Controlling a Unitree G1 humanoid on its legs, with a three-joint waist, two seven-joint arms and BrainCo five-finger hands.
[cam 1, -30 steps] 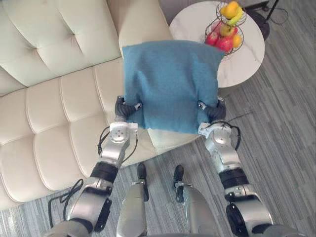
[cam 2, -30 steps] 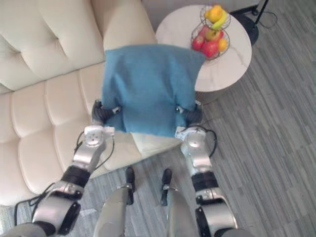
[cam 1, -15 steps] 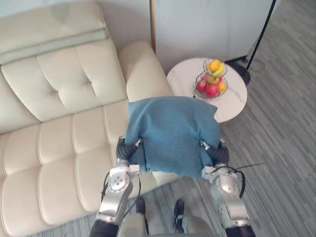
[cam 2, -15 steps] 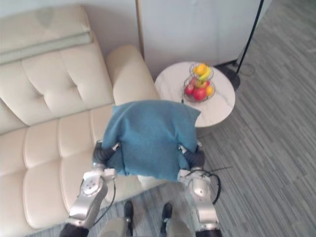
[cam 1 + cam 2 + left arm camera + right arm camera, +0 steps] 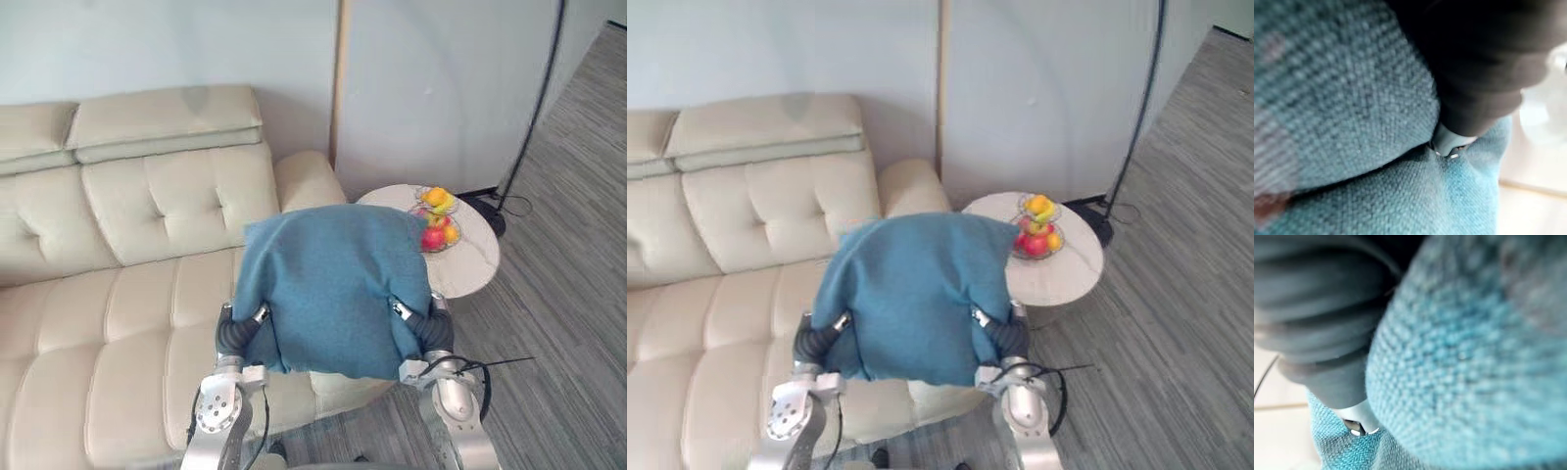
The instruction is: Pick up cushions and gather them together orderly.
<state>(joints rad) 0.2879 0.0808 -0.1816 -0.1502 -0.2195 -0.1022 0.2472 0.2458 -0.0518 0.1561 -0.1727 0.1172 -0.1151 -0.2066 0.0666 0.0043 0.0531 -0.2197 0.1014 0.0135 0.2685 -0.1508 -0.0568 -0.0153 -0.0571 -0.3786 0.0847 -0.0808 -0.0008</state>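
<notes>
So, the blue cushion (image 5: 333, 289) is up in the air over the front edge of the cream sofa (image 5: 118, 294), near the round side table (image 5: 475, 264). The left hand (image 5: 238, 333) and right hand (image 5: 434, 331) each pinch a lower corner (thumbs dug into the fabric).

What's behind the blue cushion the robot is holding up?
Around the cushion show the cream sofa and a round table with fruit. The seat part straight behind it is covered.
</notes>
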